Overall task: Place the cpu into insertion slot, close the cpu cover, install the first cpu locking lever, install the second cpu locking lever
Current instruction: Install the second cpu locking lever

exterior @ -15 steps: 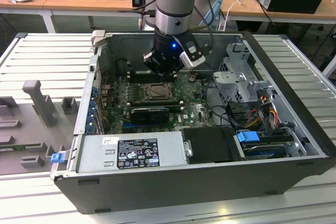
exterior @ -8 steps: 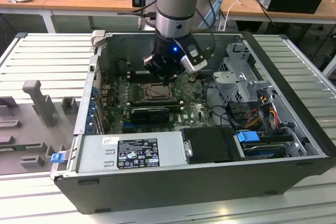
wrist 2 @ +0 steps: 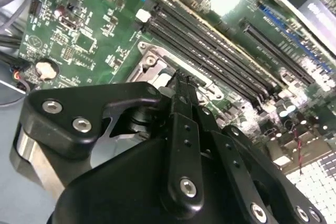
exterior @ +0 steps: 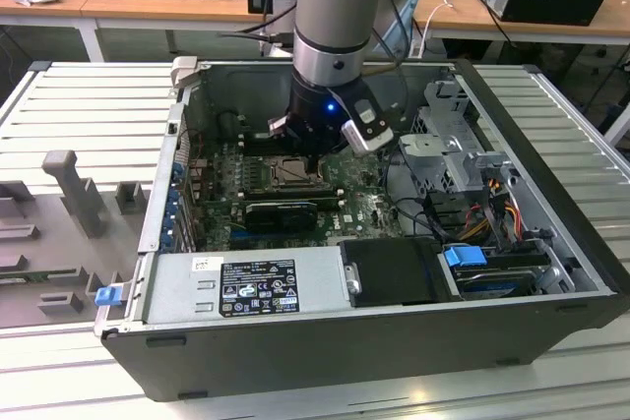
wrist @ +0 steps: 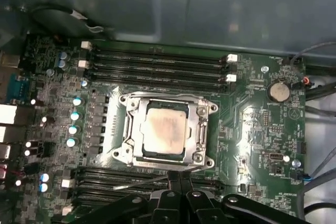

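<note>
Inside the open computer case [exterior: 551,243], the cpu [wrist: 166,128] lies flat in the insertion slot [wrist: 167,162], with the cpu cover [wrist: 202,129] closed around it. Just beside the slot's edge, the pincer [wrist: 177,178] has its fingers pressed together, holding nothing.

From where the exterior view looks, the thick grey-and-blue robot arm [exterior: 335,17] runs off the upper edge and stands in front of the green motherboard [exterior: 369,209], so the small square black socket [exterior: 292,172] shows only partly at its 6 o'clock. In the second wrist view the black gripper linkage [wrist 2: 181,100] covers most of the silvery metal socket frame [wrist 2: 152,59]. In the first wrist view the fingertips are cut off below.
</note>
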`<state>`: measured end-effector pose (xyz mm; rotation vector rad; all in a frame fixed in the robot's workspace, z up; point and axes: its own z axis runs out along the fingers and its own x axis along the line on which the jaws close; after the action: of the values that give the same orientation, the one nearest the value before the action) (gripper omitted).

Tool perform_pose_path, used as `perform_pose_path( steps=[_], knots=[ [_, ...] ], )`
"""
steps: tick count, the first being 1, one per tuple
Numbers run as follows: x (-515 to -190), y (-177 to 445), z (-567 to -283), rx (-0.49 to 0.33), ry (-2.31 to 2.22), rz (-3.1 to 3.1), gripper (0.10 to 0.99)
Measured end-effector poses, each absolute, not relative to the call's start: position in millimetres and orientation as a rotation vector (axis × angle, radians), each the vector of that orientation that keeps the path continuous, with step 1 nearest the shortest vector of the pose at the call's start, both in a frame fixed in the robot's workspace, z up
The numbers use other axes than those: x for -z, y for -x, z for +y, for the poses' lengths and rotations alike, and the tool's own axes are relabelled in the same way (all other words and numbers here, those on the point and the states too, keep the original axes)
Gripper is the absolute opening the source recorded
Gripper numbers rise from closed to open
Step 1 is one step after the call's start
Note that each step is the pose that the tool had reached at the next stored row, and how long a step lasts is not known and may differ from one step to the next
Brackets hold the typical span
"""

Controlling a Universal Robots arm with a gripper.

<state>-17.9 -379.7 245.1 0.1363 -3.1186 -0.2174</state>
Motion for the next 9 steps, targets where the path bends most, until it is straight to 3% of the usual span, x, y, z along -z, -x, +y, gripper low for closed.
perform_pose_path(
  steps=[9],
  knots=[
    [-237,48,-387,0.225,-0.14,-3.118,0.106]
  ],
)
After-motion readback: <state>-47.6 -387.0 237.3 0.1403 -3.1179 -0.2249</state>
